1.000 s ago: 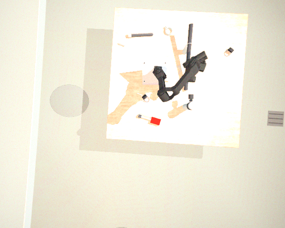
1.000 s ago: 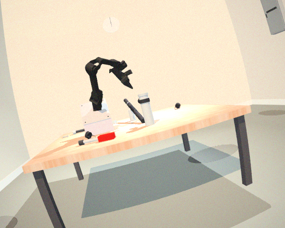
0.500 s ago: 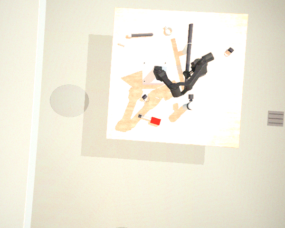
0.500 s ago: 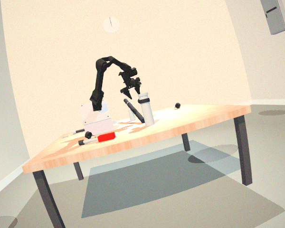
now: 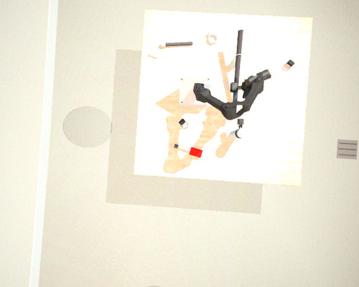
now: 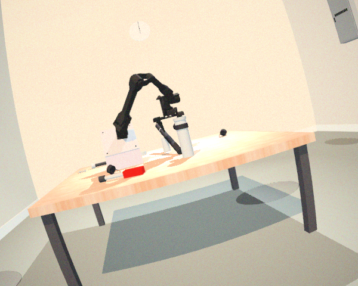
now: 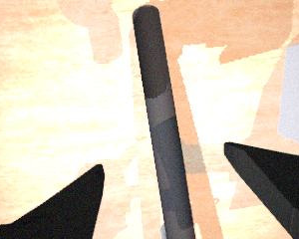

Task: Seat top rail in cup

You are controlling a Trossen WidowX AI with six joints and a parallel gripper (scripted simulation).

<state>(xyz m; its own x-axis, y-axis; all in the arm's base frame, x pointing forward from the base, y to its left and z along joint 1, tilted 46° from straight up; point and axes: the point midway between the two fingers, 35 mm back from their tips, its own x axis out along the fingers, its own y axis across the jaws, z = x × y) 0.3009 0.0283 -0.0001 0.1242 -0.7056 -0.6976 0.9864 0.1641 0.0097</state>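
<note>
Over the table [image 5: 278, 123] [image 6: 228, 155], the rail [image 5: 239, 46] [image 6: 168, 139] [image 7: 161, 129] is being straddled by the end effector [image 5: 237, 87] [image 6: 170, 118] [image 7: 164, 158], fingers spread and gripping nothing, probably for a grab. Its far end's being propped by the loop post, seemingly; the cut end's sloping down beside the big post [image 6: 185, 141] [image 5: 234, 134], still uncupped.

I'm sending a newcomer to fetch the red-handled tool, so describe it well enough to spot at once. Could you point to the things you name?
On the wooden table [image 5: 275, 180] [image 6: 173, 177], find the red-handled tool [image 5: 195, 152] [image 6: 133, 171] lying near the edge, beyond the small black-and-ring piece [image 5: 182, 122] [image 6: 111, 168] from the robot's base. Its block-shaped red end sets it apart from its dark and white neighbours.
</note>
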